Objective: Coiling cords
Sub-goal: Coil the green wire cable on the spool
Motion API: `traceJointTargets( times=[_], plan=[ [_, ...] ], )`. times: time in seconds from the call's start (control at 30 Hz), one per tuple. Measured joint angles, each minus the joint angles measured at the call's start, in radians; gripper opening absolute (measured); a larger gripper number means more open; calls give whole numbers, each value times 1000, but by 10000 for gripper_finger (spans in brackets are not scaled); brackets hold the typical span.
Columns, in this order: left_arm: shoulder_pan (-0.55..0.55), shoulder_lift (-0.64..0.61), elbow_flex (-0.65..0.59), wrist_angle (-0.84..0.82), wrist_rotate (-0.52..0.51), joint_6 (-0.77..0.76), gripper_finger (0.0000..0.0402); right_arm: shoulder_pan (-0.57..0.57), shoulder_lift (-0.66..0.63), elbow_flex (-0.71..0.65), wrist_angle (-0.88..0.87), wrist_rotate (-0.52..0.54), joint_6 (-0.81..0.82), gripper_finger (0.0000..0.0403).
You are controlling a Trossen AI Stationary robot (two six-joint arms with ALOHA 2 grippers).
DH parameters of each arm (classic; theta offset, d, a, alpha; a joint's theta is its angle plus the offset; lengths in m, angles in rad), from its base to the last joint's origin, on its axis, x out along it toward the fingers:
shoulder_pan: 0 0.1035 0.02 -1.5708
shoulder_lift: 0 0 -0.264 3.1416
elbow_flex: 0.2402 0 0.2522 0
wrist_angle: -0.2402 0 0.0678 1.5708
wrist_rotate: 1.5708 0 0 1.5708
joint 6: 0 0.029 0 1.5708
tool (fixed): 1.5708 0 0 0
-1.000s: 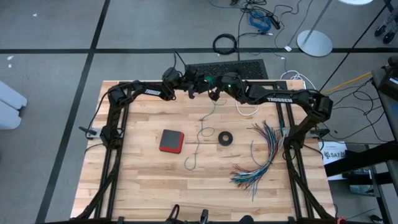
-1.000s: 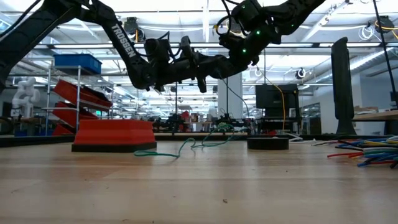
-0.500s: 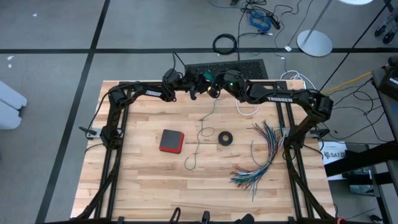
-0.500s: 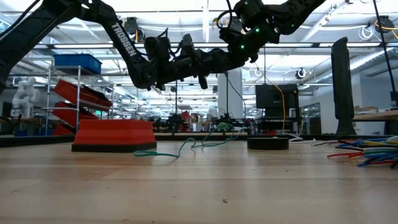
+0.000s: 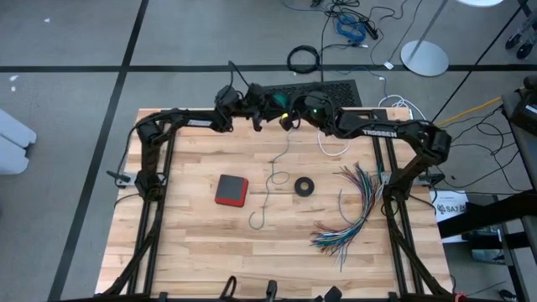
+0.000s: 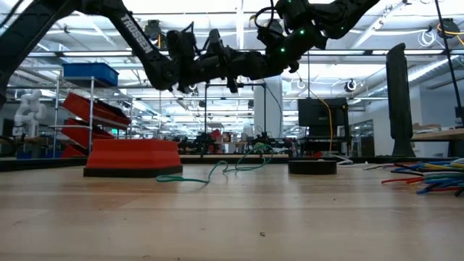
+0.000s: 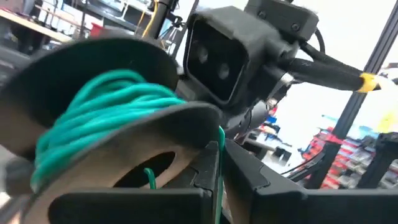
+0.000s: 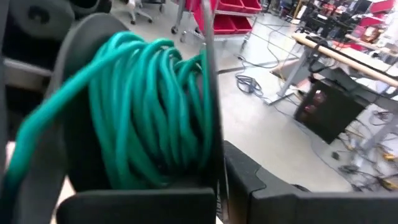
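Step in hand: you are winding the teal cord (image 8: pixel 143 106) onto a grey spool (image 7: pixel 93 74) held up between both arms at the table's far edge.
Do it well: feed the slack evenly so the turns lie side by side; watch the loose tail (image 5: pixel 267 189) trailing on the table (image 5: pixel 193 243).
Left gripper (image 5: pixel 270 106): raised, reaching inward, closed on the teal cord beside the spool.
Right gripper (image 5: pixel 288 117): raised opposite, fully closed at the spool's rim, cord beside it.
White cord (image 5: pixel 334 149): lying near the far right edge, untouched.
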Motion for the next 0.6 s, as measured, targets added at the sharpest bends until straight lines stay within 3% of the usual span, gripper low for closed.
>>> traceJointTargets(
  times=[0.2,0.3,0.6],
  plan=[
    [1,-98,-2,-237,-15,216,27,-20,-19,0,49,-76,52,0],
    [-24,-130,-2,-319,-70,319,27,-30,-19,0,84,-102,79,0],
    [-82,-137,-2,-321,-226,390,27,-33,-21,-3,150,-123,107,0]
  ],
)
